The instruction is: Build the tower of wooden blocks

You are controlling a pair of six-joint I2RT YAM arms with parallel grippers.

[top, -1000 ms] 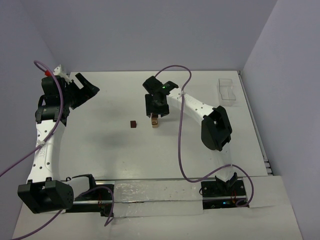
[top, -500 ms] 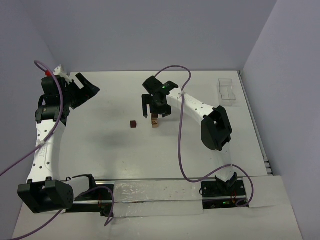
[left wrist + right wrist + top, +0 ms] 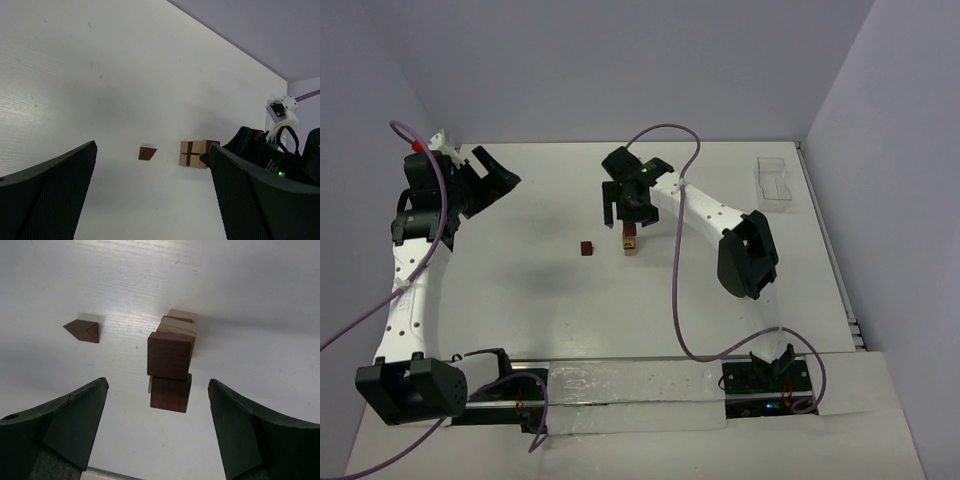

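I am seeing the right gripper (image 3: 624,218) hanging released, jaws spread wide, the tower (image 3: 170,357) standing just beneath their gap, untouched.

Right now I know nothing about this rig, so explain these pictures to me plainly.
These are two white robot arms bolted to a white table, each ending in a black two-finger gripper. One picture looks down from above. The other two come from a camera on each wrist, so the dark shapes at their edges are the fingers. The right gripper hovers open over a slim tower of tan and dark brown wooden cubes, not touching it. A loose dark brown wooden block lies just left of the tower. The left gripper is open and empty, off to the side. A clear plastic tray sits at the far right.
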